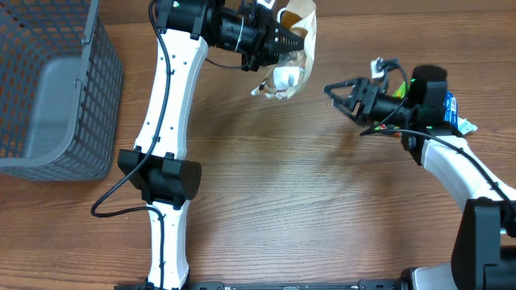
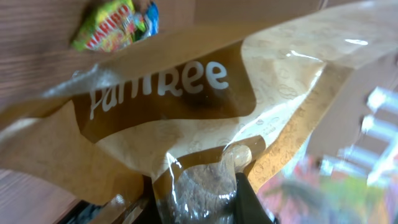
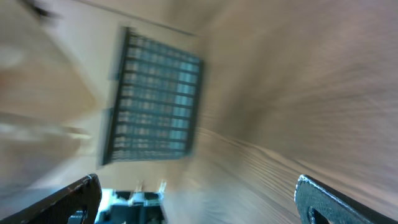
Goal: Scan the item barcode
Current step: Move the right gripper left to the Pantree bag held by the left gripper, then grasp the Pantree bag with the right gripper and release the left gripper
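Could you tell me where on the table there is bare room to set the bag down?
Widest bare wood: the middle, between left arm and right arm, below the bag. A narrower strip runs between basket and left arm. Crowded: the top, around bag and right gripper.

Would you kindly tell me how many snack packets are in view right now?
2. A tan-and-brown plastic bag is held in the left fingers; a small colourful candy packet lies beside the right arm, partly covered. Others may be hidden.
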### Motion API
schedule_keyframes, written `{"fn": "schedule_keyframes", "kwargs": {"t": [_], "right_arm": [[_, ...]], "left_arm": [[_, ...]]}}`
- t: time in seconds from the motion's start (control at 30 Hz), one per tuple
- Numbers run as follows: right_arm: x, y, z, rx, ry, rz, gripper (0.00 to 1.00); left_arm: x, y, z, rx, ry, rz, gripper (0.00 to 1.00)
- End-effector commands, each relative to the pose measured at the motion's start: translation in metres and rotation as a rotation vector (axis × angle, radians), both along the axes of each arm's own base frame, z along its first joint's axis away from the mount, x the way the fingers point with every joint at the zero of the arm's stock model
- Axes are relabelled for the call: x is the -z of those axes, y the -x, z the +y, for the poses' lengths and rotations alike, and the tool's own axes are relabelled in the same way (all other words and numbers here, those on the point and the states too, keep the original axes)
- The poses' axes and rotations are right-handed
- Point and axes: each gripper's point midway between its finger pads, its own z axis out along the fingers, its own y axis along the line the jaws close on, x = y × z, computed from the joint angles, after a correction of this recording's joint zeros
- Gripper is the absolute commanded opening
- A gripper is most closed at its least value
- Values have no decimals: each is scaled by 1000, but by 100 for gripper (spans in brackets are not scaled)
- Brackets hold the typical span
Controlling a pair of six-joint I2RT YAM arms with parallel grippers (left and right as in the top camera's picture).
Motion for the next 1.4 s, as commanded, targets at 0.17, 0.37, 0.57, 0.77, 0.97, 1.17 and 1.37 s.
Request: {"fn": "schedule_keyframes", "kwargs": {"t": [0.17,0.37,0.57,0.77,0.97,1.17,1.37], "right_arm": [[-53,16,10,-165,-139,-85,100],[-65,21,24,-207,-136,-173,99],[-95,30,36,-253,-163,-321,99],[-112,36,45,-267,-172,-436,99],[-116,32,52,-231,-179,-459,99],[-119,26,52,-194,-166,-514,99],[-115,28,53,-210,-164,-492,95]], "left_arm": [[-21,26,8,182,122,-386,4],[-22,34,8,234,154,-493,4],[-20,36,9,248,150,-523,4],[-20,41,2,264,158,-519,4],[-20,46,-5,281,163,-514,4],[-20,55,-17,306,167,-486,4],[-20,57,-19,305,168,-459,4]]}}
